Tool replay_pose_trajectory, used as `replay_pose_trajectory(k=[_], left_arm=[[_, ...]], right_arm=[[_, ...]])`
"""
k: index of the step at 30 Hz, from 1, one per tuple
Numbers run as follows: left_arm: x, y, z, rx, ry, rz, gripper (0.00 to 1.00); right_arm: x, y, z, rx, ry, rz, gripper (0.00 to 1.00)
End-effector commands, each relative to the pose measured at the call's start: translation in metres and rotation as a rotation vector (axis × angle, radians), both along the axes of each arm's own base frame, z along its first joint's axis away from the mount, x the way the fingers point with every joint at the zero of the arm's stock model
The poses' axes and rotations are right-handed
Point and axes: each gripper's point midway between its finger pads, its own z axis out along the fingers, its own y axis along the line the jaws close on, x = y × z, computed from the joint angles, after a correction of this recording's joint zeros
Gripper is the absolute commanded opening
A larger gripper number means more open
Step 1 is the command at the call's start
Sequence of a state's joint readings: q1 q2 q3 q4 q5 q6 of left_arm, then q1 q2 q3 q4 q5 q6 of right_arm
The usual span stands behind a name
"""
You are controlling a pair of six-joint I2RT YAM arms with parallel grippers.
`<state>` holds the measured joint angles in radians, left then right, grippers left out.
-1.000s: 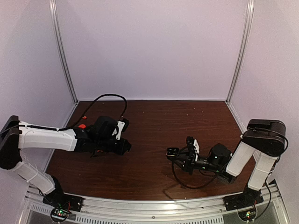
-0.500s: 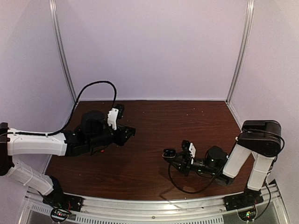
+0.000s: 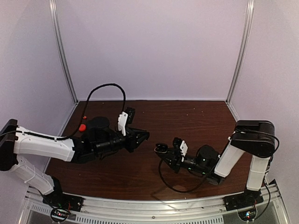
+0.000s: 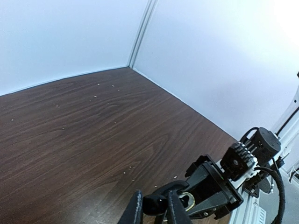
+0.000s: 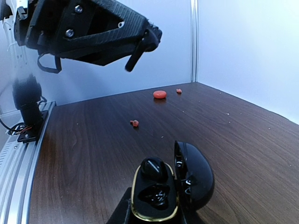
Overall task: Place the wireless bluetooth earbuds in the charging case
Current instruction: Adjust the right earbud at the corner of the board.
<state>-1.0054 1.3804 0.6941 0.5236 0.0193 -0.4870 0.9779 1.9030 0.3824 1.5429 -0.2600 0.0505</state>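
Note:
The charging case [image 5: 161, 200] is black with a gold rim. Its lid [image 5: 198, 179] stands open toward the back. My right gripper [image 5: 156, 218] is shut on the case, low over the table. One black earbud [image 5: 154, 169] sits in the far slot, and the near slot is bare. My left gripper [image 4: 154, 206] is shut on a second small black earbud [image 4: 156, 204]. It hovers just left of the case [image 3: 161, 147], a little above it. In the top view, the left gripper [image 3: 142, 136] and the right gripper [image 3: 165, 152] nearly meet at mid-table.
A red disc [image 5: 160, 94] and a tiny red bit [image 5: 179, 90] lie at the far left of the table. Another small red piece [image 5: 135, 123] lies nearer the middle. The left arm [image 3: 70, 147] stretches across the left half, its cable arching above.
My left arm has swung right toward mid-table, still shut. My right gripper has carried the open case leftward, so the two grippers now stand close together.

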Motion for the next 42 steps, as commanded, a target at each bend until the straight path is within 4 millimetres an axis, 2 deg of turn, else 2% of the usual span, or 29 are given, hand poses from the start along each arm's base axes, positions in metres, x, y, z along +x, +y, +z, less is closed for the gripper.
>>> replay_pose_trajectory(k=[1, 10, 18, 32, 35, 38, 42], left_arm=[[-0.012, -0.019, 0.033, -0.107, -0.076, -0.067, 0.15], [-0.018, -0.04, 0.03, -0.122, -0.067, -0.097, 0.15], [-0.021, -0.052, 0.023, -0.119, -0.063, -0.115, 0.15], [-0.019, -0.06, 0.022, -0.121, -0.076, -0.115, 0.15], [-0.017, -0.059, 0.025, -0.121, -0.081, -0.103, 0.15], [-0.016, -0.055, 0.018, -0.07, -0.037, -0.087, 0.15], [-0.007, -0.023, -0.005, 0.07, 0.044, 0.017, 0.17]], right_arm=[[0.009, -0.006, 0.068, 0.22, -0.157, -0.089, 0.0], [0.011, 0.005, 0.072, 0.213, -0.142, -0.141, 0.0], [0.011, 0.007, 0.079, 0.225, -0.109, -0.165, 0.0], [0.008, 0.01, 0.081, 0.254, -0.069, -0.141, 0.0], [0.008, 0.01, 0.078, 0.249, -0.056, -0.14, 0.0], [0.009, -0.001, 0.074, 0.251, -0.034, -0.161, 0.0], [0.015, -0.027, 0.063, 0.216, -0.003, -0.218, 0.0]])
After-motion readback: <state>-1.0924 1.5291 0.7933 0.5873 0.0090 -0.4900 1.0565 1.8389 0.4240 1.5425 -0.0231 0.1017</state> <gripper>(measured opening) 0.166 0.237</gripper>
